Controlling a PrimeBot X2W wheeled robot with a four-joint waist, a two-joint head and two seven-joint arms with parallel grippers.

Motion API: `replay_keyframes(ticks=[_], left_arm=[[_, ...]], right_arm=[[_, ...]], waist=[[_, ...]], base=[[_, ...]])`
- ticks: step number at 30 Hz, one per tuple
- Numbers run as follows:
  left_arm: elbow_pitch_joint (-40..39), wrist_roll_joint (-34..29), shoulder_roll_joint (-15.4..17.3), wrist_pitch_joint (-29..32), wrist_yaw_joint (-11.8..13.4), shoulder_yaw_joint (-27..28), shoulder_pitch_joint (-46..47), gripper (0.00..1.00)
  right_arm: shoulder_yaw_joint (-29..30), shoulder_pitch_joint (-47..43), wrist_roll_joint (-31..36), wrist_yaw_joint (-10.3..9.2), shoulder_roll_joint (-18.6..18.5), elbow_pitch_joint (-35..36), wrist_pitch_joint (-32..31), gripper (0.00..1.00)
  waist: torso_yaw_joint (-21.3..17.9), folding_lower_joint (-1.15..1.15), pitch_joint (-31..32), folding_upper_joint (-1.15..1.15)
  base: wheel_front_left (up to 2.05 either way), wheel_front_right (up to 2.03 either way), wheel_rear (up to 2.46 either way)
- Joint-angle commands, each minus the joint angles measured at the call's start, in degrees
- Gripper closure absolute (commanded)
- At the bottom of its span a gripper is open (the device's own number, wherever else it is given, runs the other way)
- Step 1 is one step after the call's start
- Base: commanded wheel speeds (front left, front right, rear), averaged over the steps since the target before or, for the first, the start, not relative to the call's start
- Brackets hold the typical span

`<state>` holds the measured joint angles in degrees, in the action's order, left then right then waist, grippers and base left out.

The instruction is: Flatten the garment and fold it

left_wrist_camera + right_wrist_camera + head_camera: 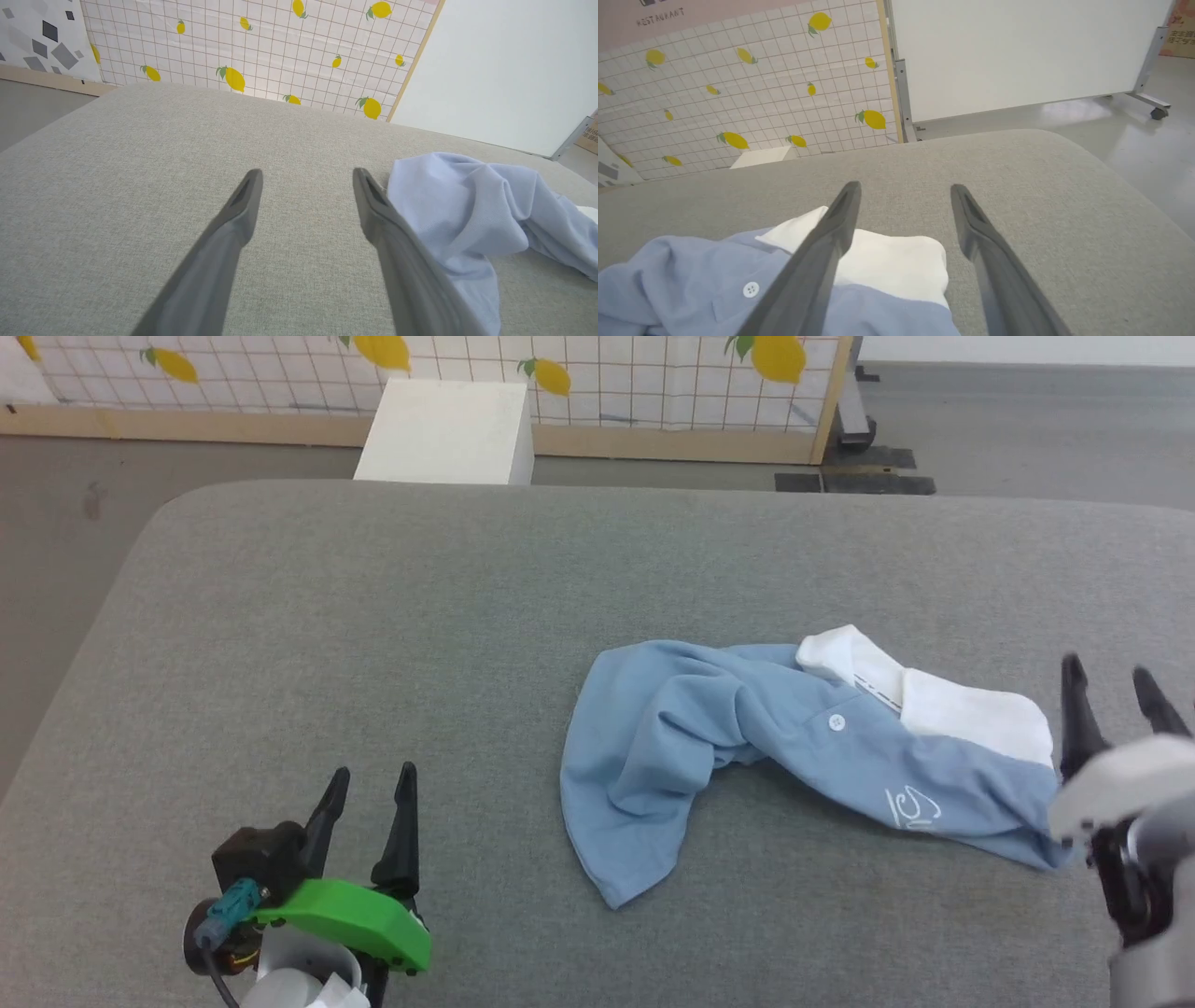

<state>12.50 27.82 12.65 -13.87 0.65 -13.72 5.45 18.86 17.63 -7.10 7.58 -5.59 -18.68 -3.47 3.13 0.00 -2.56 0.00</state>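
The light blue polo shirt [747, 747] lies crumpled on the right half of the grey padded table [373, 644], with its white collar [971, 714] toward the right edge and a white button [836, 721] and the white script logo [913, 805] facing up. The right gripper [1108, 667] is just beside the collar end, its two dark fingers apart with nothing between them. The left gripper [373, 771] is over the near left part of the table, its jaws also apart and empty, and the bunched lower part of the shirt is at its right.
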Motion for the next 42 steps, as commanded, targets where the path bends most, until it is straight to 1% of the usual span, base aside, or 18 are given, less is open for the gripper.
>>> replay_keyframes(ticks=[1, 4, 7, 11, 15, 17, 19, 21, 23, 24, 27, 30, 32, 34, 35, 38, 41, 42], left_arm=[[0.01, 0.65, 0.00, -0.07, 0.33, -0.05, -0.66, 0.00], [-0.03, 0.88, -0.05, -0.11, 0.35, -0.10, -0.84, 0.00], [-0.03, 1.12, -0.10, -0.14, 0.55, 0.01, -0.98, 0.00], [-0.09, 1.31, -0.31, -0.16, 0.84, 0.08, -0.46, 0.00], [0.37, 1.03, -0.35, 1.48, 0.72, -0.59, 3.38, 0.00], [1.40, 0.91, -0.45, 3.63, 0.46, -1.21, 7.35, 0.00], [3.32, 0.90, -0.71, 6.88, 0.22, -1.97, 12.47, 0.00], [6.21, 1.10, -1.45, 11.18, -0.69, -3.29, 19.08, 0.00], [10.10, 1.62, -2.36, 16.82, -2.01, -5.02, 25.12, 0.00], [12.68, 2.80, -3.31, 20.83, -2.64, -5.65, 28.06, 0.00], [19.30, 3.22, -4.67, 30.70, -3.55, -8.31, 35.75, 0.00], [25.74, 2.20, -5.17, 40.31, -2.88, -11.00, 41.69, 0.00], [29.72, 1.33, -5.02, 46.20, -1.67, -12.43, 44.04, 0.00], [33.36, -0.57, -4.27, 51.60, 0.68, -14.13, 45.69, 0.00], [34.94, -1.36, -3.97, 54.29, 1.47, -15.02, 46.25, 0.00], [37.62, -2.24, -3.96, 58.65, 2.45, -16.52, 46.60, 0.00], [39.22, -1.95, -4.70, 61.49, 1.54, -17.71, 45.45, 0.00], [39.33, -1.71, -4.99, 61.61, 1.31, -17.80, 45.06, 0.17]], right_arm=[[0.91, -2.91, -0.70, -0.09, 0.83, 1.29, 1.52, 0.00], [2.10, -7.16, -1.24, -0.09, 2.12, 4.52, 3.83, 0.00], [2.60, -10.07, -2.02, -0.09, 2.60, 6.61, 4.56, 0.00], [1.45, -12.43, -5.13, -0.09, 2.68, 7.63, 5.45, 0.00], [0.25, -12.91, -5.99, -0.09, 2.69, 8.36, 5.79, 0.00], [-0.42, -12.61, -5.80, -0.09, 2.69, 8.80, 5.76, 0.00], [-1.50, -11.97, -5.55, -0.09, 2.70, 9.17, 5.53, 0.00], [-2.56, -11.17, -5.71, -0.09, 2.70, 9.56, 5.44, 0.00], [-3.30, -10.45, -5.88, -0.09, 2.70, 9.75, 5.47, 0.00], [-3.65, -10.13, -5.95, -0.09, 2.70, 9.77, 5.49, 0.00], [-4.24, -9.49, -6.08, -0.09, 2.70, 9.45, 5.68, 0.00], [-5.03, -8.91, -6.61, -0.09, 2.70, 8.68, 6.26, 0.00], [-5.62, -8.75, -6.78, -0.09, 2.70, 8.29, 6.73, 0.00], [-5.99, -8.65, -6.92, -0.09, 2.70, 7.98, 7.18, 0.00], [-6.07, -8.60, -7.02, -0.09, 2.70, 7.82, 7.43, 0.00], [-6.02, -8.50, -6.99, -0.09, 2.70, 7.46, 8.01, 0.00], [-5.73, -8.35, -6.90, -0.09, 2.71, 7.14, 8.34, 0.00], [-5.61, -8.28, -6.85, -0.09, 2.71, 7.07, 8.41, 0.00]], waist=[[-0.39, 0.00, 0.32, 0.00], [-0.88, 0.00, 0.22, 0.00], [-1.50, 0.00, -0.13, 0.00], [-2.57, 0.00, -0.74, 0.00], [-3.69, 0.00, -1.56, 0.00], [-4.39, 0.00, -2.25, 0.00], [-5.38, 0.00, -3.15, 0.00], [-6.50, 0.00, -4.49, 0.00], [-7.53, 0.00, -5.87, 0.00], [-8.18, 0.00, -6.68, 0.00], [-9.63, 0.00, -8.60, 0.00], [-11.64, 0.00, -10.47, 0.00], [-12.77, 0.00, -11.40, 0.00], [-13.58, 0.00, -12.15, 0.00], [-13.95, 0.00, -12.52, 0.00], [-14.27, 0.00, -13.05, 0.00], [-14.01, 0.00, -13.29, 0.00], [-13.77, 0.00, -13.32, 0.00]], base=[[0.00, 0.00, 0.00], [0.00, 0.00, 0.00], [0.00, 0.00, 0.00], [0.00, 0.00, 0.00], [0.00, 0.00, 0.00], [0.00, 0.00, 0.00], [0.00, 0.00, 0.00], [0.00, 0.00, 0.00], [0.00, 0.00, 0.00], [0.00, 0.00, 0.00], [0.00, 0.00, 0.00], [0.00, 0.00, 0.00], [0.00, 0.00, 0.00], [0.00, 0.00, 0.00], [0.00, 0.00, 0.00], [0.00, 0.00, 0.00], [0.00, 0.00, 0.00], [0.00, 0.00, 0.00]])
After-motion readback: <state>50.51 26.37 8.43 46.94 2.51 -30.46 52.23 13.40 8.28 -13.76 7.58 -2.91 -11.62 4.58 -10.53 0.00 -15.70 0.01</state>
